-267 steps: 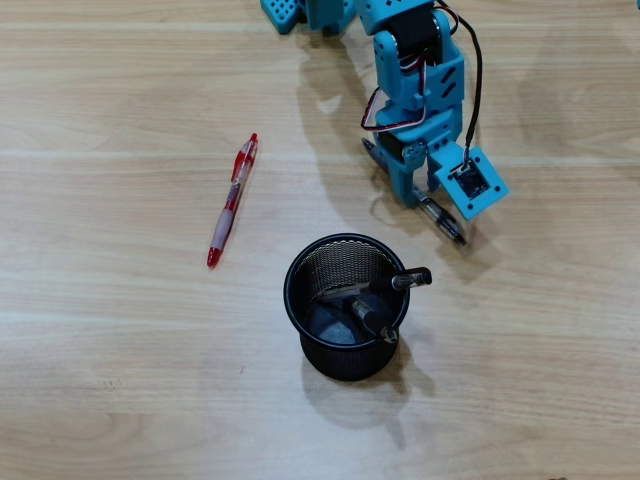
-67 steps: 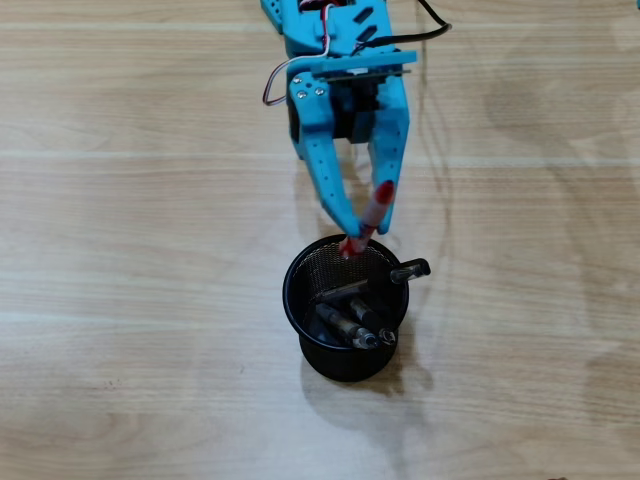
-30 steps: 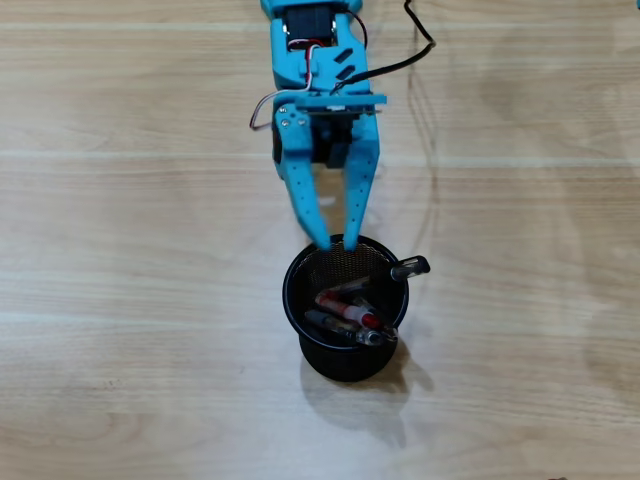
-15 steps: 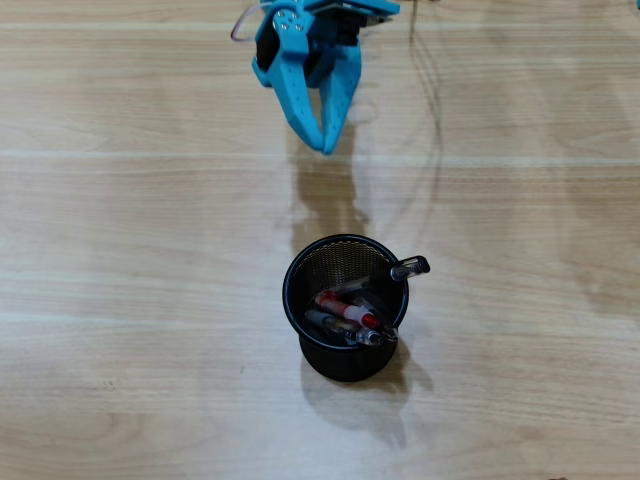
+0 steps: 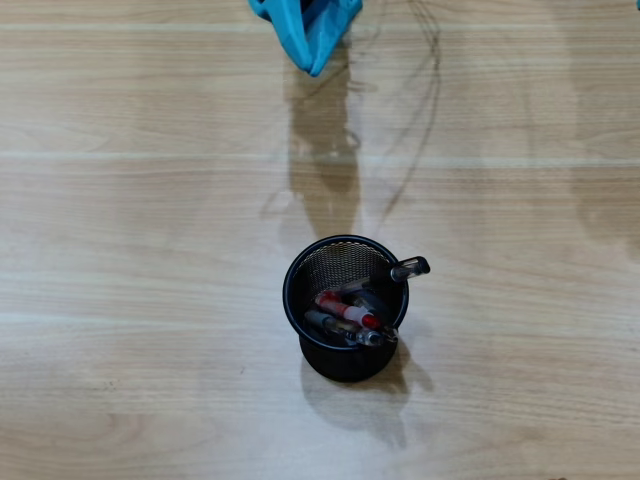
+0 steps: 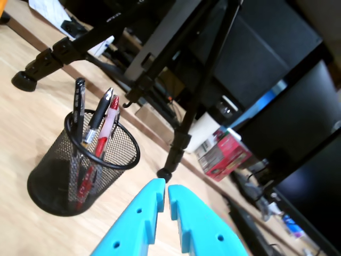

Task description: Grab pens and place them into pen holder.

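Black mesh pen holder (image 5: 345, 308) is standing upright on the wooden counter (image 5: 130, 300), in the lower middle of the overhead view, with several pens (image 5: 347, 312) sitting inside it, one of them red, leaning against the rim. The blue pincer (image 6: 164, 193) is showing at the bottom of the wrist view with its two fingers (image 6: 139, 224) pressed nearly together and gripping nothing, well apart from the holder. In the overhead view its tip is poking in at the top edge.
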